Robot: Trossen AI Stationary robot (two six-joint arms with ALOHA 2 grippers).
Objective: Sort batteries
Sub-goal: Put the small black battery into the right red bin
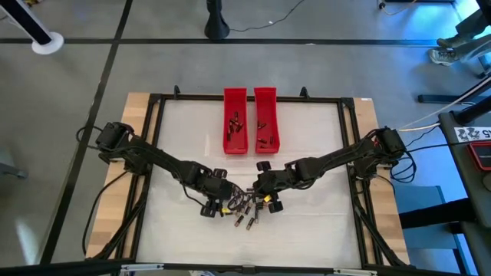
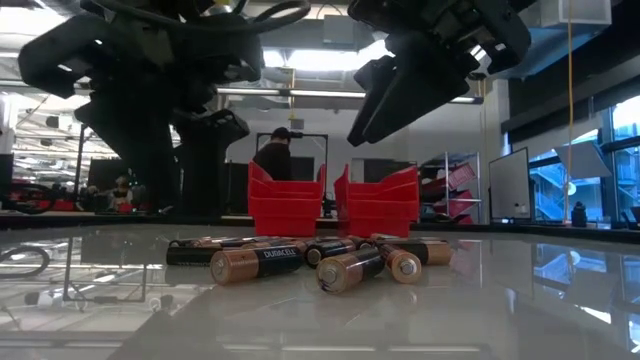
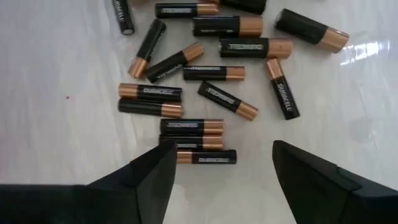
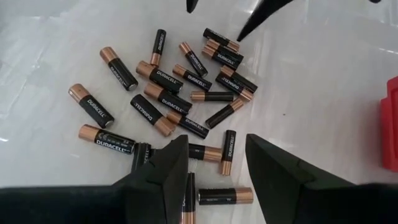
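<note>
The batteries [image 1: 244, 208] are small black cylinders with coppery ends, lying loose in a scattered pile on the white table top near its near edge [image 2: 310, 262]. My left gripper [image 1: 215, 202] hovers at the pile's left side, open, with the batteries [image 3: 211, 93] spread ahead of its fingers [image 3: 224, 149]. My right gripper [image 1: 268, 201] hovers at the pile's right side, open [image 4: 216, 146], over the batteries [image 4: 180, 93]. In the low view both grippers hang clear above the pile, the right one [image 2: 400, 90] slanting down. A few batteries lie in each red tray [image 1: 235, 123].
Two long red trays stand side by side toward the far edge, the left tray [image 1: 235, 142] and the right tray [image 1: 267, 98], also in the low view [image 2: 285, 205]. A black frame [image 1: 153, 138] borders the table. A person [image 2: 272, 150] stands in the room behind.
</note>
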